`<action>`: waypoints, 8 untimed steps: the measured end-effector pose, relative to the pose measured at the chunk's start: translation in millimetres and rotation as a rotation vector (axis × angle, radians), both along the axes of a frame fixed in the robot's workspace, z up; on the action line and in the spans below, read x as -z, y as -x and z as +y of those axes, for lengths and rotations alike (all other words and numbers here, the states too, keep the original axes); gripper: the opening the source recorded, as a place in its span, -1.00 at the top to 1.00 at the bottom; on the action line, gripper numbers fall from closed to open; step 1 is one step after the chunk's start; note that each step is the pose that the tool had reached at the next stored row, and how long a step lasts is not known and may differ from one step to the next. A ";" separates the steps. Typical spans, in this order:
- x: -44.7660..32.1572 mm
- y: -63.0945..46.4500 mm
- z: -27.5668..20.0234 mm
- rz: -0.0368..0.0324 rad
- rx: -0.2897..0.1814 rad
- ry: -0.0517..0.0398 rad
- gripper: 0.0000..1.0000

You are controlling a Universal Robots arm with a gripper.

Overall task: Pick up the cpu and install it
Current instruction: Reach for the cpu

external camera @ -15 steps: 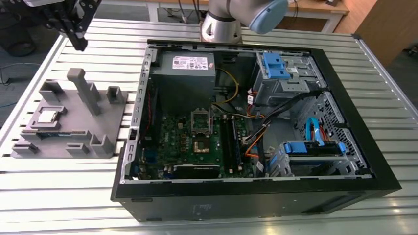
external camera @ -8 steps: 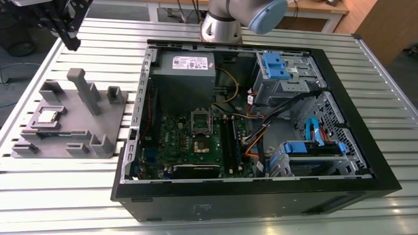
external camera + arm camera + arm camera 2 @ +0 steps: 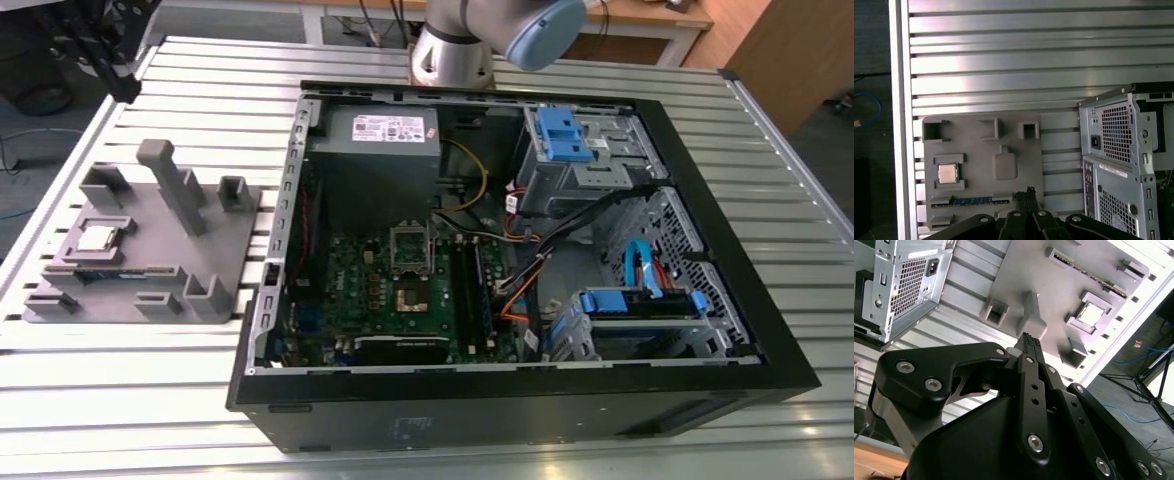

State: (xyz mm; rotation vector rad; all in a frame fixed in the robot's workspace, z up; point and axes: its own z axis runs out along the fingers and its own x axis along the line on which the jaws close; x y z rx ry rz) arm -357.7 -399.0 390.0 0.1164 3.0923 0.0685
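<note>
The cpu [image 3: 96,238] lies flat in a square recess of the grey holder [image 3: 227,250] on the slatted bench [image 3: 747,110]. It sits to the exterior view's left of the case [image 3: 534,390], whose side is off, and well apart from the green motherboard [image 3: 360,290] inside it. In the first wrist view the cpu [image 3: 947,173] shows its shiny top and pale rim, hemmed by low grey walls, and a memory stick [image 3: 971,201] lies in a slot of the holder just beside it. The gripper [image 3: 1029,191] hangs clear of the holder, touching nothing, its fingers pressed together with nothing between them. In the second wrist view the gripper [image 3: 1028,339] ends in one narrow tip, with the cpu [image 3: 1090,315] off to one side of it. In the exterior view the arm [image 3: 454,50] rises at the far side of the case.
</note>
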 end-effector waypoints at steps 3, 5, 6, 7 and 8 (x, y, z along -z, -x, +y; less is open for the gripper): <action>0.1 8.8 0.0 -0.0004 0.000 0.0001 0.79; 0.3 14.5 0.0 -0.0009 0.000 0.0000 0.79; 0.3 17.4 0.0 -0.0011 0.000 0.0001 0.79; 0.4 20.5 0.0 -0.0012 0.000 0.0001 0.79; 0.4 23.3 0.0 -0.0013 0.000 0.0001 0.79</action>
